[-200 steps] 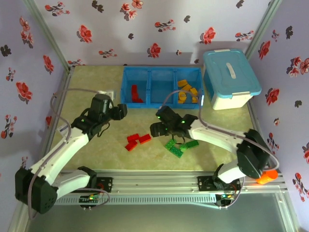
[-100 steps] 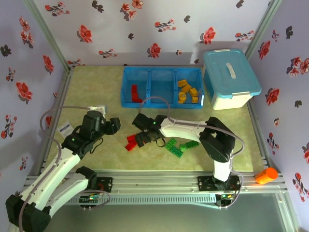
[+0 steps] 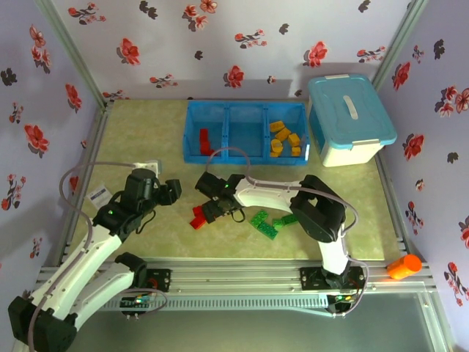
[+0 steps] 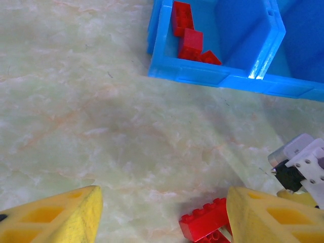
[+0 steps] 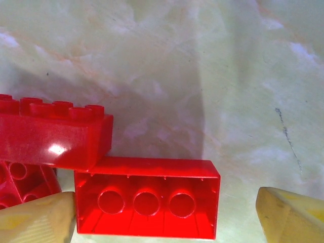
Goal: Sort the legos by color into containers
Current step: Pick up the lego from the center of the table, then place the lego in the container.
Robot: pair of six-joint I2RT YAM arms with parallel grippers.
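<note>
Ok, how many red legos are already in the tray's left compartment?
3, in the left compartment: a far red brick, a middle red brick and a near red brick against the front wall. The wall may hide more.

My fingers (image 4: pixel 50 215) are yellow. Bricks (image 5: pixel 147 197) red and green, tray (image 3: pixel 242 159) bright blue, worktop (image 3: pixel 146 125) marbled cream, walls (image 3: pixel 242 37) lilac, flowered.

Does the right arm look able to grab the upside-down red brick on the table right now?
Probably yes. The right gripper is open with a finger on either side of the upside-down red brick. A second red brick sits at one corner and might get nudged.
</note>
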